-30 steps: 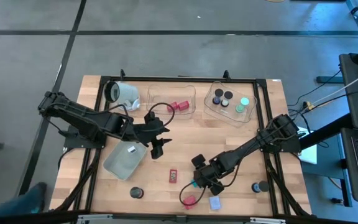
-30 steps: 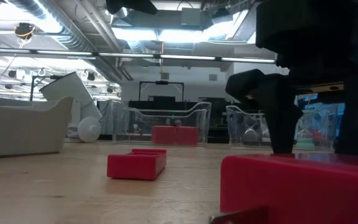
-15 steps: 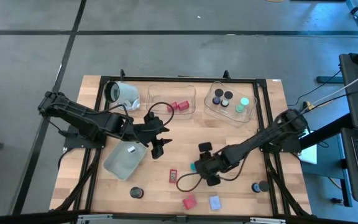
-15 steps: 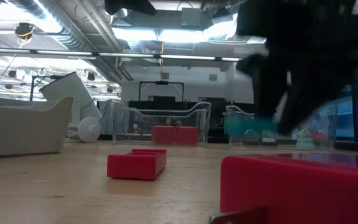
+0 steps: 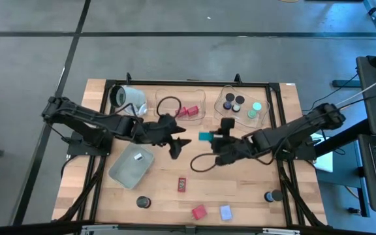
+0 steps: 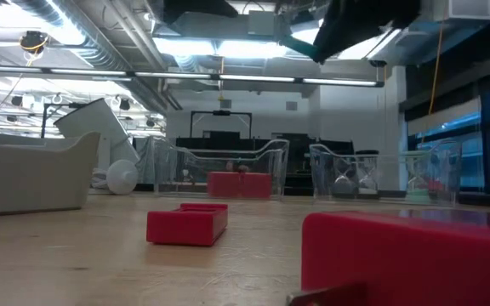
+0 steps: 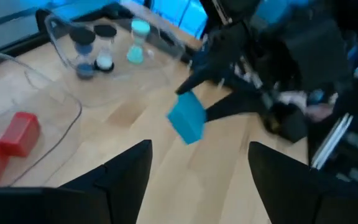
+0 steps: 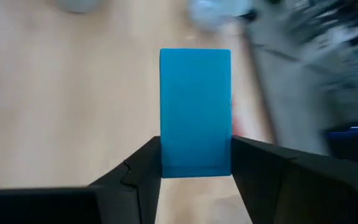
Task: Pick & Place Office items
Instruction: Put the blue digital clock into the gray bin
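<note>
My right gripper (image 5: 213, 137) hovers over the table's middle, shut on a teal piece (image 5: 205, 136), which also shows in the right wrist view (image 8: 195, 112) and the left wrist view (image 7: 188, 117). My left gripper (image 5: 177, 147) is open just left of it and touches nothing. A flat red piece (image 5: 183, 185), a red block (image 5: 198, 211), a blue block (image 5: 226, 212) and two black cylinders (image 5: 143, 202) (image 5: 269, 195) lie on the near half of the table. The flat red piece (image 6: 187, 223) and the red block (image 6: 407, 255) also show in the low view. My right gripper pinches the teal piece between its two fingers (image 8: 143, 168), one on each long side, at the end nearest the wrist (image 8: 195, 163). The fingers slant down from the table's right. The piece is lifted clear, and most of it sticks out past the fingertips toward my left gripper.
At the far edge stand a clear tray (image 5: 189, 99) with red blocks, a clear tray (image 5: 243, 119) with black cylinders and a mint disc, and a white cylinder (image 5: 128, 96). A grey-blue tray (image 5: 131, 165) lies at left. A black cable loops under my right arm (image 5: 201, 163).
My right gripper has carried the teal piece from the near edge up and toward the far edge, to the table's middle, lifting it clear of the wood. My left gripper has moved a little toward the table's right, nearer the teal piece.
</note>
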Motion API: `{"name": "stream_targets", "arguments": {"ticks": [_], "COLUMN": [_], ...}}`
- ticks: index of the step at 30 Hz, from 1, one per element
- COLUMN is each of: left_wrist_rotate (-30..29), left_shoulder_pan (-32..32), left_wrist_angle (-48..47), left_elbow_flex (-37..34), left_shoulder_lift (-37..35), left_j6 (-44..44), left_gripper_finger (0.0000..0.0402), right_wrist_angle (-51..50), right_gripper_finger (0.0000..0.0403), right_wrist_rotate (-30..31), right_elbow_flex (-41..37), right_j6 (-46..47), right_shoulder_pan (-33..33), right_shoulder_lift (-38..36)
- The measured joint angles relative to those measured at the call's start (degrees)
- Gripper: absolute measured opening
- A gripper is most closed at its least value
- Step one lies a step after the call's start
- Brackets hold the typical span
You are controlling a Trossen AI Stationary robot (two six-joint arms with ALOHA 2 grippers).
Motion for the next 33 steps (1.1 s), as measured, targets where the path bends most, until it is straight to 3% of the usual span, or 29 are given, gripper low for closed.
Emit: {"name": "stream_targets", "arguments": {"ticks": [6,9,13,22,27,33], "left_wrist_rotate": [1.2,1.7,6.7,15.3,16.2,18.9], "left_shoulder_pan": [4.1,6.0,8.7,12.6,13.6,14.7], "left_wrist_angle": [2.5,3.3,4.3,10.2,10.2,10.0], "left_elbow_flex": [0.0,0.0,0.0,0.0,0.0,0.0], "left_shoulder_lift": [0.6,1.0,2.5,5.3,5.3,5.3], "left_j6": [-1.8,-1.8,-2.4,-0.2,-0.1,-1.0], "left_gripper_finger": [0.0265,0.0265,0.0265,0.0263,0.0235,0.0175], "right_wrist_angle": [2.0,5.2,10.1,16.2,16.2,16.2], "right_gripper_finger": [0.0162,0.0162,0.0162,0.0162,0.0162,0.0162], "right_wrist_rotate": [7.9,8.1,9.4,5.8,5.8,5.8], "right_elbow_flex": [0.0,0.0,0.0,0.0,0.0,0.0], "right_j6": [-6.5,-10.1,-14.2,-20.6,-21.4,-22.5], "right_shoulder_pan": [-1.6,-2.4,-3.6,-5.2,-5.3,-5.7], "right_shoulder_lift": [-0.6,-0.6,-0.6,-0.6,-0.6,-0.6]}}
